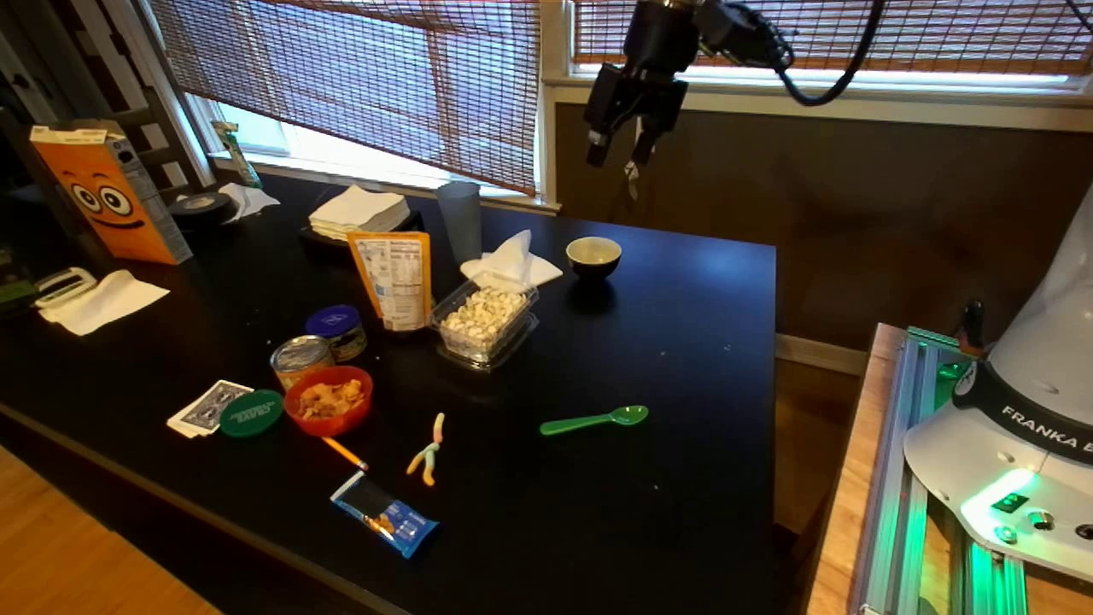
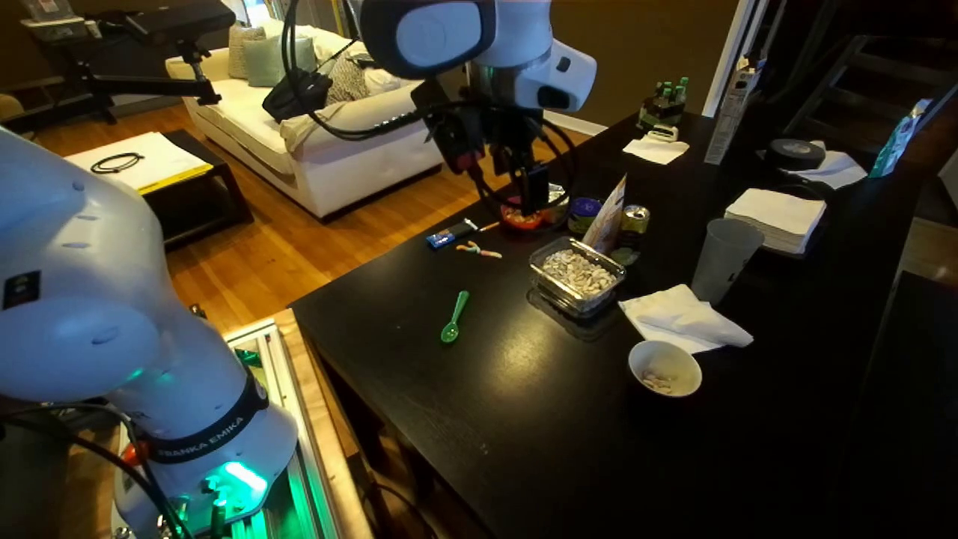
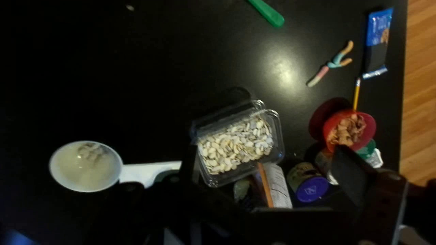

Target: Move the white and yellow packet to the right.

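Note:
The white and yellow packet stands upright on the black table, a pouch with orange-yellow edges and a white printed panel. It stands beside the clear seed container. In an exterior view it shows nearly edge-on, behind the container. In the wrist view its white side and orange edge show between the fingers, partly hidden by the dark gripper body. My gripper is open, high above the table and apart from the packet. No object is held between the fingers. The open fingers also show in the wrist view.
A clear container of seeds touches or nearly touches the packet. Near it are a blue-lidded can, a red bowl, a grey cup, a napkin, a small bowl and a green spoon.

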